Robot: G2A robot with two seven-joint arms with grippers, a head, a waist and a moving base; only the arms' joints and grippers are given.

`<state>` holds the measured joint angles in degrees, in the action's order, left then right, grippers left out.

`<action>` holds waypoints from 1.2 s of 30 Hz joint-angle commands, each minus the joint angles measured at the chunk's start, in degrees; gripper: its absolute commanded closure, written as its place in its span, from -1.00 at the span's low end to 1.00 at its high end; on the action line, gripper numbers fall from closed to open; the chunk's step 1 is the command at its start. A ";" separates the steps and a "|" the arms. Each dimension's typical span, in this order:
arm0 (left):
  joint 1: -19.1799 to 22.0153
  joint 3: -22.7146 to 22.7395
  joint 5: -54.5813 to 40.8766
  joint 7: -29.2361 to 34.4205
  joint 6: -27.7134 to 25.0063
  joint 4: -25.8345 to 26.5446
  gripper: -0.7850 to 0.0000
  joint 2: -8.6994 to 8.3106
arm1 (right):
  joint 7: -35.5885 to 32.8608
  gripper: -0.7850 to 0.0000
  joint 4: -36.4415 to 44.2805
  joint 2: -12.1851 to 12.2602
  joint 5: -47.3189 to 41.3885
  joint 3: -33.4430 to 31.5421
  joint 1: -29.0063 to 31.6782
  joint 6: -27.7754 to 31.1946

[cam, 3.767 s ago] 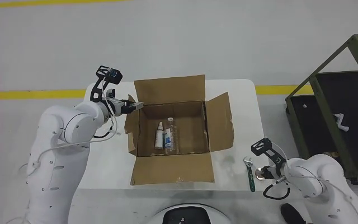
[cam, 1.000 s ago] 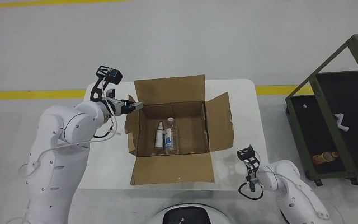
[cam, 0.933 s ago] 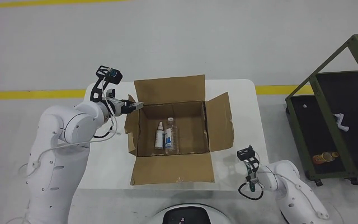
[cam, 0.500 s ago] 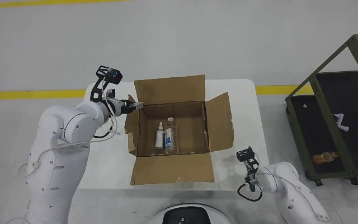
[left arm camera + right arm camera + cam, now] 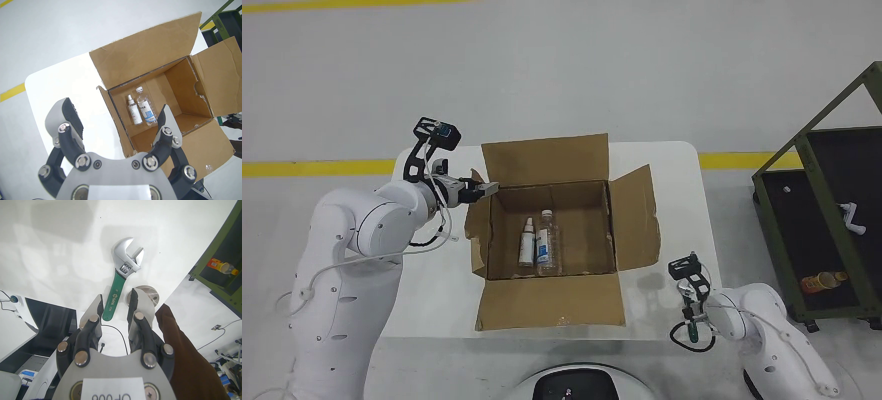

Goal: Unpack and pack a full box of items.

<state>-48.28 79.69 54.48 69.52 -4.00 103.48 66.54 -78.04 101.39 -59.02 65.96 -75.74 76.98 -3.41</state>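
An open cardboard box [image 5: 552,298] sits mid-table with its flaps spread. On its floor lie a white spray bottle [image 5: 527,243] [image 5: 134,111] and a clear water bottle [image 5: 547,243] [image 5: 145,109], side by side. My left gripper [image 5: 485,188] [image 5: 115,108] hangs open above the box's left wall, holding nothing. A green-handled adjustable wrench [image 5: 122,275] lies on the white table near its front right corner. My right gripper [image 5: 116,295] is open just over the handle's end, one finger on each side of it.
A round metal flange [image 5: 151,292] lies beside the wrench handle, partly under one finger. A green metal cart [image 5: 822,200] stands right of the table, with an orange bottle [image 5: 822,282] [image 5: 221,266] on its shelf. The table edge [image 5: 712,330] is close to the wrench.
My right arm has swung in from the table's right edge to sit over the wrench, then shifted slightly right in the last half second. The left arm and the box have not moved.
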 commanded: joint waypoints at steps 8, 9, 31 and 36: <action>0.00 0.00 0.00 0.00 0.00 0.00 -1.00 0.00 | 0.00 0.09 -0.01 0.00 -0.03 0.00 -0.01 0.00; 0.00 0.00 0.00 0.00 0.00 0.00 -1.00 0.00 | 0.00 0.09 -0.01 0.00 -0.03 0.00 -0.01 0.00; 0.00 0.00 0.00 0.00 0.00 0.00 -1.00 0.00 | 3.51 0.11 -1.67 -0.28 0.30 0.21 1.36 0.49; 0.00 0.00 0.00 0.00 0.00 0.00 -1.00 0.00 | 3.67 0.11 -2.11 -0.39 0.44 0.50 1.39 0.44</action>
<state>-48.28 79.69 54.48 69.52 -4.00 103.48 66.54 -74.39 99.32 -59.41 66.40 -75.23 78.37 -2.97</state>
